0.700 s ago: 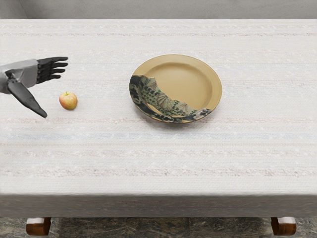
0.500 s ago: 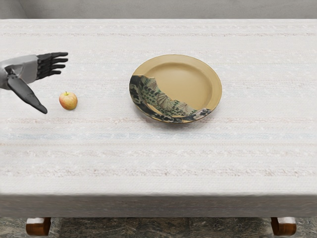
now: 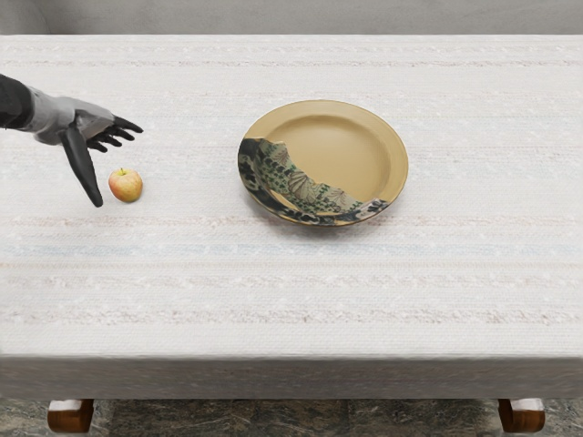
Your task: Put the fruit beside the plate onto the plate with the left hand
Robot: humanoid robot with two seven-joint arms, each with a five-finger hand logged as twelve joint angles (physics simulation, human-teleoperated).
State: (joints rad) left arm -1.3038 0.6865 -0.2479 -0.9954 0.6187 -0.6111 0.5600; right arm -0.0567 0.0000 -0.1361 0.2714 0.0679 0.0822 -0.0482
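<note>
The apple (image 3: 126,185) — small, red and yellow with a short dark stem — sits upright on the pale tablecloth, left of the plate (image 3: 351,141) and well apart from it, so the fruit lies on the cloth and not on the dish. Just up and to the left of the apple hovers the left hand (image 3: 80,129), its arm coming in from the picture's left edge with a dark sleeve at the forearm (image 3: 13,100) and a grey wrist. The hand is open and holds nothing: the dark fingers (image 3: 120,130) are spread and point right, above the apple, while the long dark thumb (image 3: 84,168) slants down so that its tip ends just left of the fruit, close beside it; whether it touches the apple cannot be told, though a thin strip of cloth seems to show between them. The plate is round and shallow, ochre in its well and along most of its rim, with a band of green, black and white painted pattern across its lower-left part — its inner surface shows only that glaze and pattern. The table (image 3: 291,291) fills most of the view under a whitish woven cloth, and two wooden feet (image 3: 70,414) show below its front edge.
</note>
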